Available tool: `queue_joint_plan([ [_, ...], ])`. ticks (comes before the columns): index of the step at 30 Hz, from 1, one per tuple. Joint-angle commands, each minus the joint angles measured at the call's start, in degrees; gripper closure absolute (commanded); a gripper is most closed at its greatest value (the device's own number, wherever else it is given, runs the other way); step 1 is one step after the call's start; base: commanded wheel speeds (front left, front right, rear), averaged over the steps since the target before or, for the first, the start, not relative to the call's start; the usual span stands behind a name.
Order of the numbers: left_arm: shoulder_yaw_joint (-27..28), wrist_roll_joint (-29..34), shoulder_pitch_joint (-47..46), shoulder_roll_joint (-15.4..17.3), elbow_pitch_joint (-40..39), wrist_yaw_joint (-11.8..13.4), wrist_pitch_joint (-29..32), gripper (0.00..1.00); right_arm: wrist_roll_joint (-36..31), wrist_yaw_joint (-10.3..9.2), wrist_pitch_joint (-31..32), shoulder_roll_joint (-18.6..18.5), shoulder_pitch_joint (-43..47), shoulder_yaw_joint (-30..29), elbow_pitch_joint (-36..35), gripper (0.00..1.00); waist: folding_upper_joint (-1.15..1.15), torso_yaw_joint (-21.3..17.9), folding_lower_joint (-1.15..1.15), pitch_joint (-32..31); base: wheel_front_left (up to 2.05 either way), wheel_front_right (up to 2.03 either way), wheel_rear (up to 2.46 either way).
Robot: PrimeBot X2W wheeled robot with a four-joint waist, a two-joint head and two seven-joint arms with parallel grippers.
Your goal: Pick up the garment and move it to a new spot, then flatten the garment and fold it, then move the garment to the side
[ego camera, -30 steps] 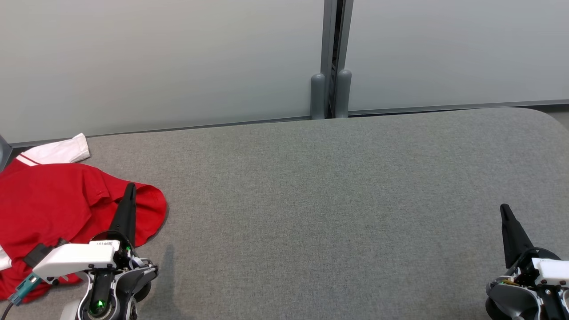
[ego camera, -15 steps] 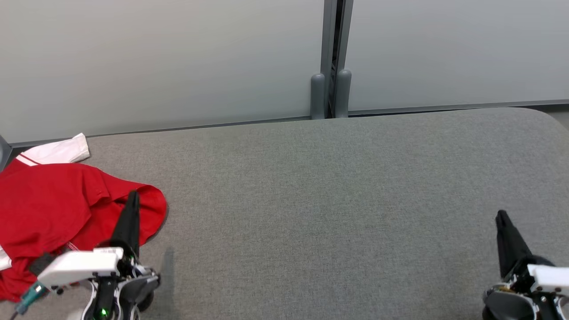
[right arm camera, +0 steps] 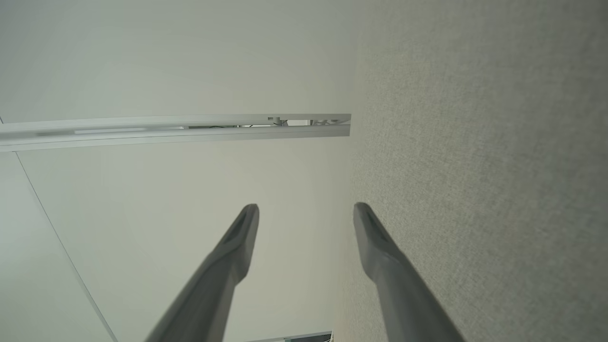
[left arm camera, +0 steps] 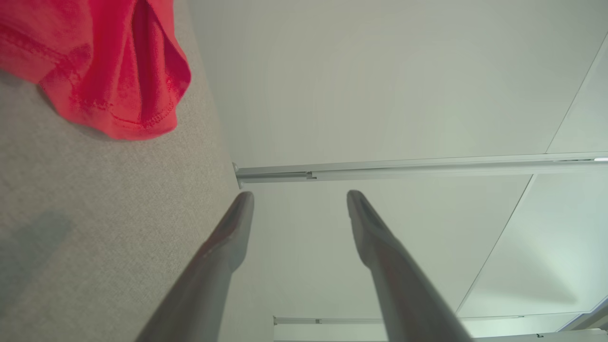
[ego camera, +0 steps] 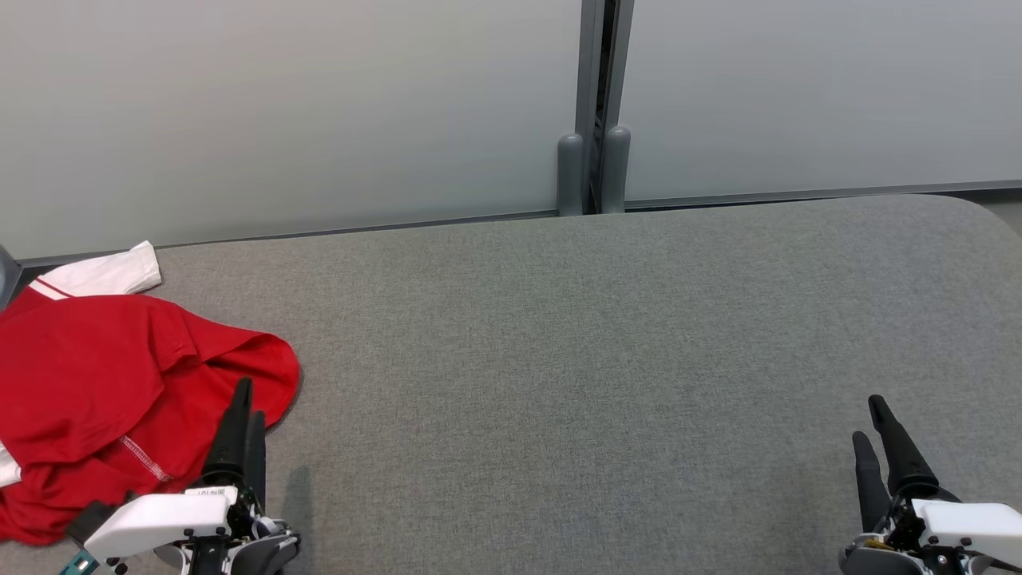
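1. At the near edge of the bench [ego camera: 559, 383], my left gripper [ego camera: 249, 401] sits by the left corner and my right gripper [ego camera: 867, 418] by the right. Both have released jaws, with nothing between the fingers.
2. Just beyond my left fingers, the red garment [ego camera: 104, 375] lies crumpled at the bench's left edge.
3. To lift it well, I judge I should pinch one hem layer, bring the right gripper across, and raise the cloth clear before carrying it to the bare middle.
4. At the far left corner lies a white cloth [ego camera: 108, 270]. I cannot tell whether it belongs to the garment.
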Motion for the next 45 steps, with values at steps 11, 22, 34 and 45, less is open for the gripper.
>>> queue_joint_plan([
  [11,0.2,5.4,0.4,0.7,-2.2,0.5,-3.3,0.00,-4.3,0.20,-3.3,-0.9,-1.9,3.0,-0.3,0.00,0.00,0.0,0.00,-0.1,0.00,0.00,0.00],
  [22,-1.8,14.4,1.4,0.8,-3.6,2.9,-5.9,0.00,-13.9,0.23,-5.6,-1.0,-2.6,3.7,0.5,0.00,0.00,-0.1,0.00,0.0,0.00,0.00,0.00],
  [34,-3.6,29.7,3.0,1.0,-3.6,6.1,-8.3,0.00,-27.1,0.25,-7.6,-1.1,-3.6,5.3,2.9,0.00,0.00,-0.3,0.00,-0.2,0.00,0.00,0.00],
  [45,-5.8,43.2,4.2,1.9,-3.5,8.3,-10.4,0.00,-41.2,0.28,-8.2,-1.3,-4.2,6.6,4.3,0.00,0.00,-0.2,0.00,-0.4,0.00,0.00,0.00],
])
